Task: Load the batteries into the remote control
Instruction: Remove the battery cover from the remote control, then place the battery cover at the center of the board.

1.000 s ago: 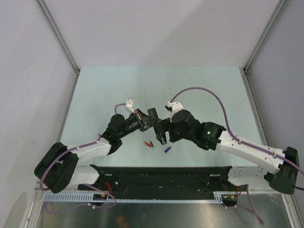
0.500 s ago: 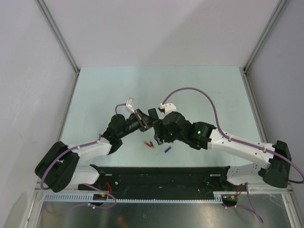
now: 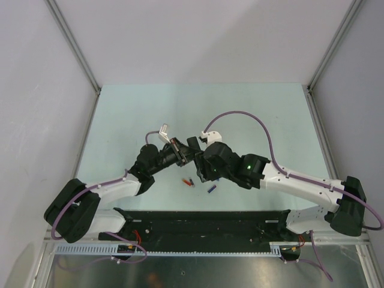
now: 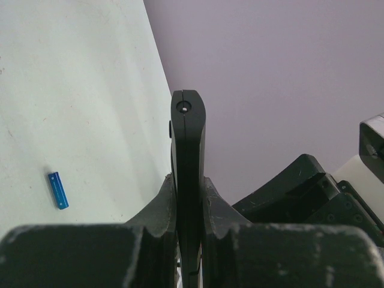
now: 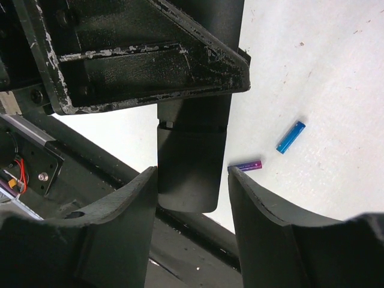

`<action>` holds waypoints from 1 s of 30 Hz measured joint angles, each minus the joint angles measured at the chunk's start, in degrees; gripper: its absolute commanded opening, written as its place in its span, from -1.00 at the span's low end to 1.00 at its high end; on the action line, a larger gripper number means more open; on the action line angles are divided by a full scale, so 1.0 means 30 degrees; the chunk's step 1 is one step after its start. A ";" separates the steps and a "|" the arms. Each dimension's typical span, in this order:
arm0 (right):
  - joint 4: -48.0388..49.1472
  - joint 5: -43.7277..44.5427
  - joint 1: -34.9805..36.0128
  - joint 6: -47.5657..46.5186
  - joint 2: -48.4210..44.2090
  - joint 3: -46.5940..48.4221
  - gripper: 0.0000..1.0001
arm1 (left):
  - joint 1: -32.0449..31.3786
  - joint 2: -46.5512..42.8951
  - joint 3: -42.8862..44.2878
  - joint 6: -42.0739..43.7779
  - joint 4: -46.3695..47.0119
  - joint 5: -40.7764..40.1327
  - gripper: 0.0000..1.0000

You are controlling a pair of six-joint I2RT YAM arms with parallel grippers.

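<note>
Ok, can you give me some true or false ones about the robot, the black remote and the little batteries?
1. The left gripper is shut on the slim black plastic remote control. True.
2. Every battery is inside the remote. False: a small blue cylinder battery and a small reddish-purple cylinder battery lie on the pale green table.
3. The right gripper is far away from the remote. False: its jaws stand on either side of the remote's end.
4. Two of the batteries on the table lie near each other but do not touch. True.
</note>
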 measured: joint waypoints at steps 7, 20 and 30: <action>-0.0131 0.0007 0.0131 0.0029 -0.0036 0.0044 -0.04 | 0.0000 -0.0007 0.0000 0.0029 0.0007 -0.0015 -1.00; -0.1370 0.0685 0.0175 0.0160 -0.1741 0.0058 -0.09 | 0.1013 -0.0007 0.0000 0.0022 0.0393 -0.0080 -1.00; -0.2018 0.1428 -0.2659 0.0029 -0.2448 -0.0415 -0.07 | 0.2040 -0.0488 -0.0364 0.0007 0.0401 0.0029 -1.00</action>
